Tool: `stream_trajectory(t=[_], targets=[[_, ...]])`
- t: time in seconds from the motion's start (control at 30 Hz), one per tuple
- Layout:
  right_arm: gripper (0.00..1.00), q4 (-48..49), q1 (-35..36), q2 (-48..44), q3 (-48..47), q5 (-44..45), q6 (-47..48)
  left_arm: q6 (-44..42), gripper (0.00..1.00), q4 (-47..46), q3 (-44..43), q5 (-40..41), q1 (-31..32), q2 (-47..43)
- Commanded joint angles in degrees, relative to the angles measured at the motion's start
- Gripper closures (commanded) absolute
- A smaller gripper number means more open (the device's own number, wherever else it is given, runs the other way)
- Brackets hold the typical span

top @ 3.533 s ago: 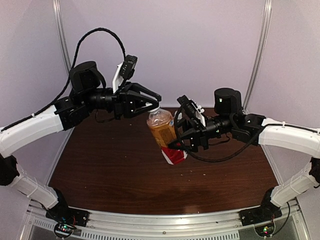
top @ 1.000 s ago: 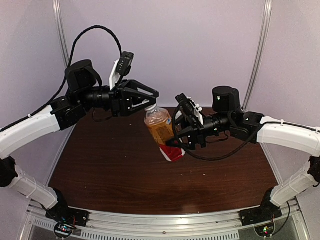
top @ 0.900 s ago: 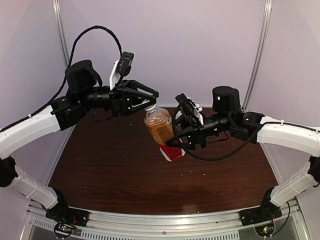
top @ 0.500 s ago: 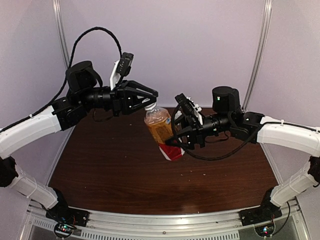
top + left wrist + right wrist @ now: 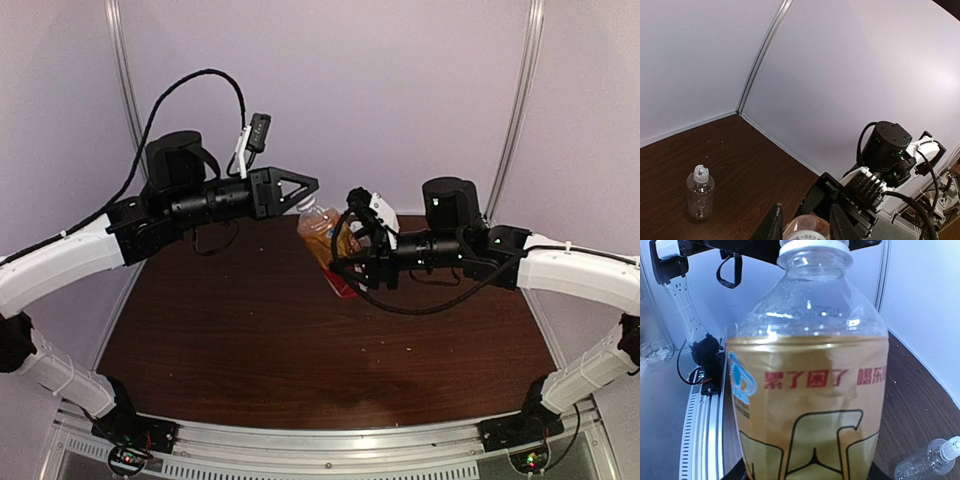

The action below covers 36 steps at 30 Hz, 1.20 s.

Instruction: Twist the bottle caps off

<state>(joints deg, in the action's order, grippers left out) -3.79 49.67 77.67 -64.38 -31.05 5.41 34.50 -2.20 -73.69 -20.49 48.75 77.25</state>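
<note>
A small plastic bottle hangs tilted in the air between the two pincers, its neck leaning toward the left one. It is clear at the shoulder and wrapped in a gold label with red characters and a red band low down. Its round whitish plastic screw cap (image 5: 813, 246) sits on the neck.

The left pincer (image 5: 303, 196) is drawn together on that cap. In the left wrist view its two black fingers (image 5: 772, 225) stand close against either side of the cap's top. The right pincer (image 5: 347, 272) is clamped around the lower body of the amber bottle, its jaws partly apart with the bottle filling the gap.

A second small bottle of clear colourless plastic (image 5: 699, 195) stands upright on the dark wood-grain tabletop (image 5: 250, 340). It is well apart from both pincers, out beyond the left pincer's fingertips, and its own whitish cap (image 5: 700, 173) is on its neck.

From above, the left pincer's fingertips cover only the upper part of the gripped cap. The left wrist view cuts that cap off at the bottom edge. In the right wrist view the amber bottle fills the frame, so its base falls outside it, and the right pincer's fingertips just show at the bottom edge. The clear bottle shows there with its cap and most of its body in the lower right corner. Whether the gripped cap is loose on its thread cannot be made out.
</note>
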Motion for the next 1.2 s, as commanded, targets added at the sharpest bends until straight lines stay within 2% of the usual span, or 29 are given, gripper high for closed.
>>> stream_trajectory(t=[0.0,0.17,0.33,0.6,1.0,1.17], targets=[[0.69,2.17,-0.82,-1.94,1.03,10.62,0.75,6.52,0.71,5.84,-1.87,11.47,0.85,-0.15],[0.70,1.96,-0.75,-1.48,1.10,10.40,1.29,5.88,0.67,6.71,-2.07,13.74,1.13,0.50],[0.70,2.03,-0.77,-1.38,1.18,7.20,1.38,5.24,0.67,3.76,-1.23,10.99,1.08,0.86],[0.71,1.82,-0.72,-1.03,1.01,2.46,1.40,4.28,0.58,-0.81,-1.02,5.71,0.99,1.90],[0.72,1.71,-0.72,-1.47,1.49,-3.01,1.79,1.34,0.30,-3.03,-0.71,0.74,-0.31,0.86],[0.72,1.60,-0.78,-1.85,1.33,-8.83,1.45,-2.46,0.18,-3.39,-0.37,-3.88,-1.11,-0.56]])
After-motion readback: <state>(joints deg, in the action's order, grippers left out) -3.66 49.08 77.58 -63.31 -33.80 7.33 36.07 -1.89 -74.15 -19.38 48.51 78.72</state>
